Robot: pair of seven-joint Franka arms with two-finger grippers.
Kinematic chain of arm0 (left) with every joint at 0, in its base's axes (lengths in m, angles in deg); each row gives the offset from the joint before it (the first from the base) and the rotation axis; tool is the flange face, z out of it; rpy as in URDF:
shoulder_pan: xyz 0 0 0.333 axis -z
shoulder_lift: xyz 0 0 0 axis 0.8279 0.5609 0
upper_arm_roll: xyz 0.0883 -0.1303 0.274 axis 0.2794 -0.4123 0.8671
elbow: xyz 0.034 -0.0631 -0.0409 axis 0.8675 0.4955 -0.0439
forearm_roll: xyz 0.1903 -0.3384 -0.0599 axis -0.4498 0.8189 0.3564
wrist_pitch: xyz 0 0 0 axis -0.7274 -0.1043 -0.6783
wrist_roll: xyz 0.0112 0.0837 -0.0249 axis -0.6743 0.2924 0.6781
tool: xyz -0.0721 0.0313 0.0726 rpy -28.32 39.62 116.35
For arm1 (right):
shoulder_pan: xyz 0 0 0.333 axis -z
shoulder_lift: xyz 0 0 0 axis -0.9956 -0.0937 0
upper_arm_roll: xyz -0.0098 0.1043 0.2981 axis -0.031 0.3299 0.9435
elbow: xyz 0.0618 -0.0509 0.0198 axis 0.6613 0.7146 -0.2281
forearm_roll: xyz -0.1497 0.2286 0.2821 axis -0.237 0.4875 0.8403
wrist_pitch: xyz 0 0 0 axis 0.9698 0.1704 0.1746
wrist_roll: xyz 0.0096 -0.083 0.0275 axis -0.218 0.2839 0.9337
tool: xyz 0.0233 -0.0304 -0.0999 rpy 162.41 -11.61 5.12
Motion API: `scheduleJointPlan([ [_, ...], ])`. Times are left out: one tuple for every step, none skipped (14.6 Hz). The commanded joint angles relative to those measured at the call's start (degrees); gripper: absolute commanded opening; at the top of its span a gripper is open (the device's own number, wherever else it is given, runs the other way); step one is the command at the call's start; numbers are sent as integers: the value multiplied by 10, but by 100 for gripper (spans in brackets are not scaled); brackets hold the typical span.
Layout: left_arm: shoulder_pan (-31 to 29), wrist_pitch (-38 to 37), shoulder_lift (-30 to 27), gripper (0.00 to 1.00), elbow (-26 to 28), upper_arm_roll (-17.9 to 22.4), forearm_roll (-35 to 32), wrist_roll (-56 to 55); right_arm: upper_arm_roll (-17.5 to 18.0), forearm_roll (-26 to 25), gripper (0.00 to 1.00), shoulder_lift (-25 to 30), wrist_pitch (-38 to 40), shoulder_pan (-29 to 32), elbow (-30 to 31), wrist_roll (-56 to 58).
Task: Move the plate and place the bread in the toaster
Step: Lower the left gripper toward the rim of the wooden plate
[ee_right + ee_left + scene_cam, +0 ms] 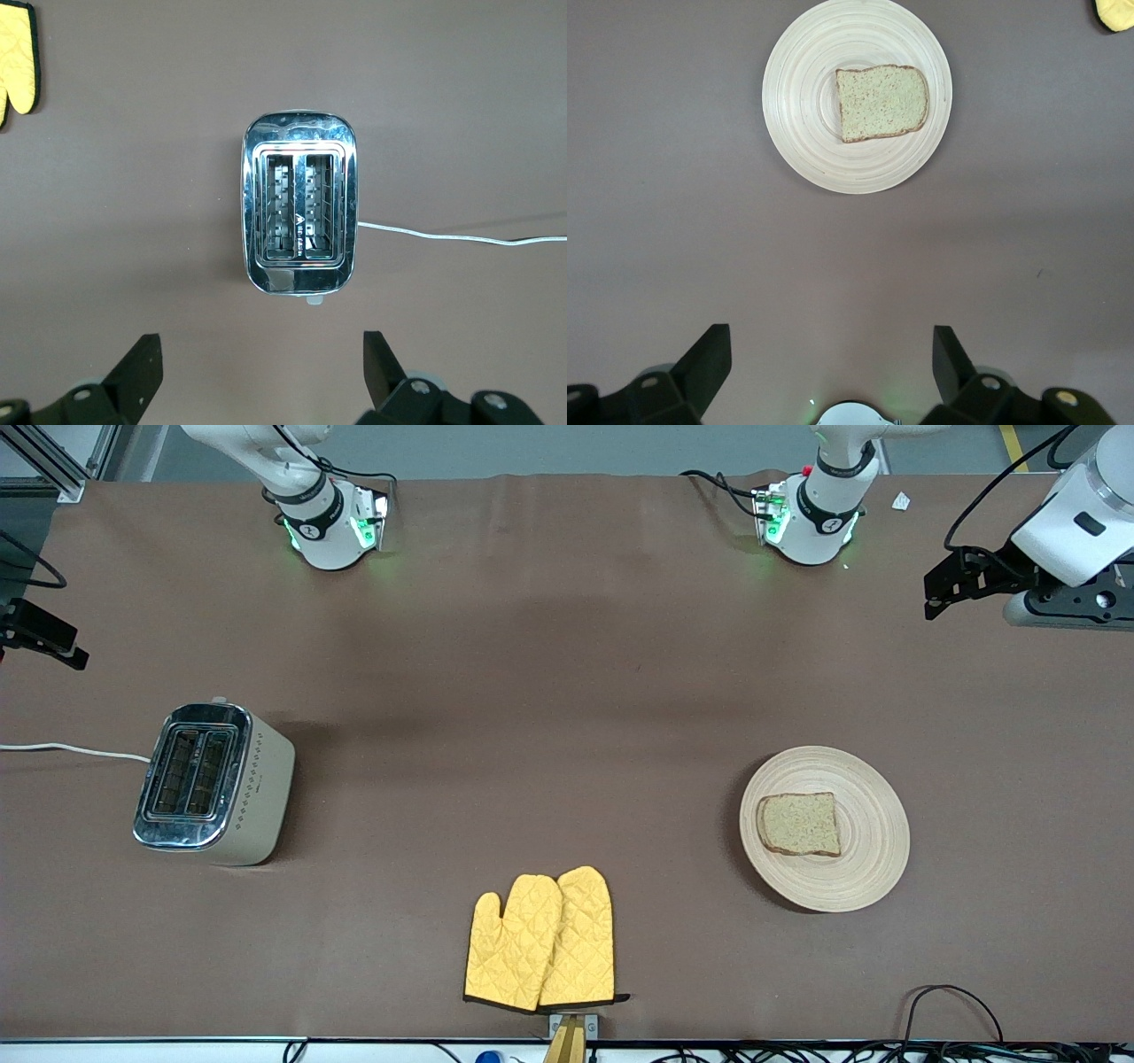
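The bread lies flat on the plate toward the left arm's end of the table. Both show in the left wrist view: the bread and the plate. The toaster stands toward the right arm's end with both slots empty, and it also shows in the right wrist view. My left gripper is open and empty, high over bare table at the left arm's end. My right gripper is open and empty, high over bare table beside the toaster.
A pair of yellow oven mitts lies near the table's front edge, between toaster and plate. The toaster's white cord runs off the table's end. A small white scrap lies near the left arm's base.
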Motion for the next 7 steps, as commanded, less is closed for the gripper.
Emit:
scheduleJointPlan([
  [-3, -2, 6, 100, -14, 1, 7, 11, 8, 8, 100, 9, 0, 11, 8, -7],
  [-2, -1, 7, 100, -15, 1, 4, 11, 8, 8, 100, 9, -1, 11, 8, -7],
  [-3, -1, 9, 100, -15, 1, 0, 11, 8, 8, 100, 9, 0, 11, 8, -7],
  [-3, -1, 18, 100, -20, 1, 0, 11, 8, 8, 100, 9, 0, 11, 8, -7],
  [-4, -1, 31, 100, -36, 2, 2, 11, 8, 8, 100, 9, 0, 11, 8, -7],
  [-12, -1, 54, 100, -58, 4, 4, 11, 8, 8, 100, 9, 0, 11, 8, -7],
  [-27, -1, 76, 100, -71, 6, 9, 12, 8, 8, 100, 9, 0, 11, 8, -7],
])
